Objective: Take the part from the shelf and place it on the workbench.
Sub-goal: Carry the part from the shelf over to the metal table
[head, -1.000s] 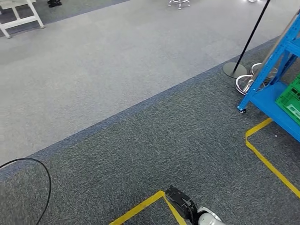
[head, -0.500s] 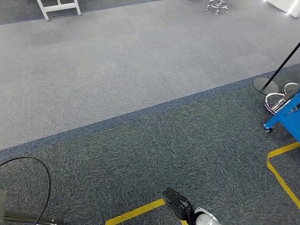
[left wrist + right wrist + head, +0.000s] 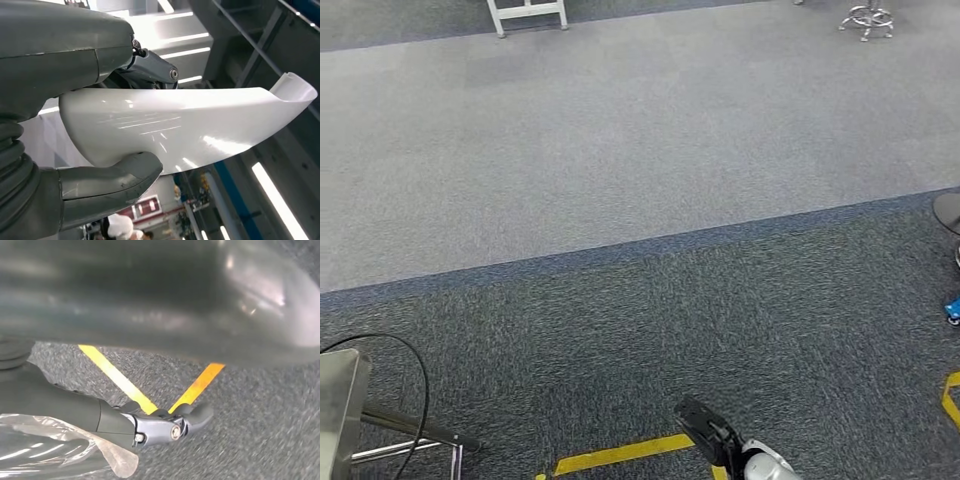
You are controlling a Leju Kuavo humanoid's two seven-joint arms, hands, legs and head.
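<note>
One white curved part (image 3: 181,127) sits clamped between my left hand's (image 3: 68,135) thumb and fingers; my right hand (image 3: 124,422), above two yellow floor-tape lines (image 3: 117,377), I cannot tell.

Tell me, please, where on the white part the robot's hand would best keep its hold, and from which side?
Judging from the left wrist view, the thick rounded end of the white part suits best: the left hand grips it there, thumb on one face, fingers on the other. The far end tapers to a thin flared tip, likely poorer to clamp.
</note>
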